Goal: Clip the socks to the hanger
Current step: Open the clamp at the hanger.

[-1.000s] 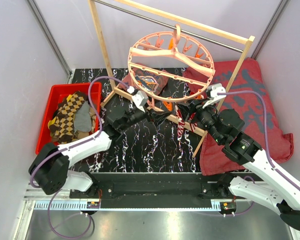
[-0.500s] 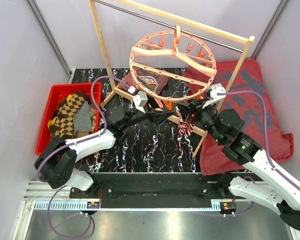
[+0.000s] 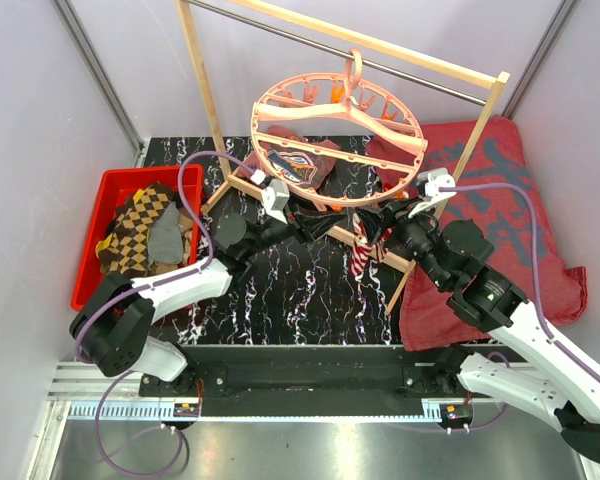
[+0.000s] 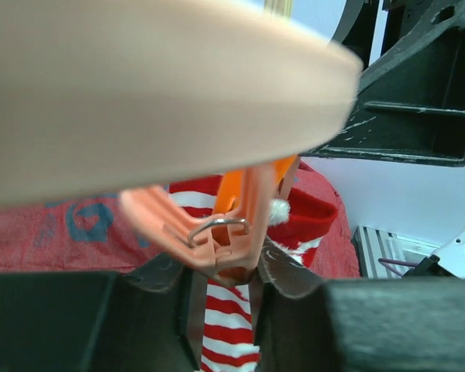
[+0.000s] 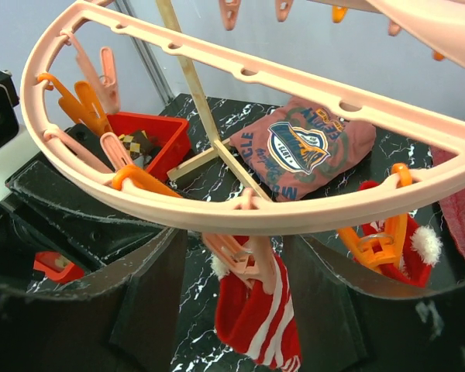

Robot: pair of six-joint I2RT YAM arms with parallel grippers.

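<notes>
The salmon-pink ring hanger (image 3: 340, 130) hangs from the wooden rack. A red-white striped sock (image 3: 364, 252) dangles from a pink clip (image 4: 226, 246) on its near rim. My left gripper (image 3: 325, 222) reaches in from the left, and in the left wrist view its jaws (image 4: 226, 288) press both sides of that clip's lower end, with the striped sock (image 4: 229, 329) just below. My right gripper (image 5: 236, 310) stands open, straddling the same clip (image 5: 252, 260) and sock (image 5: 260, 322) without touching them. More socks, brown argyle (image 3: 135, 235) and grey (image 3: 166, 240), lie in the red bin.
The red bin (image 3: 92, 240) sits at the left. The wooden rack's (image 3: 202, 90) base bar runs under the hanger. A dark-red patterned cloth (image 3: 500, 200) covers the right side. A pink printed cloth (image 5: 310, 147) lies beneath the ring. Another red sock (image 5: 407, 252) hangs on an orange clip.
My left gripper has narrowed from wide open onto the clip. The hanger ring has tipped and swung slightly left. The right arm has barely moved.
</notes>
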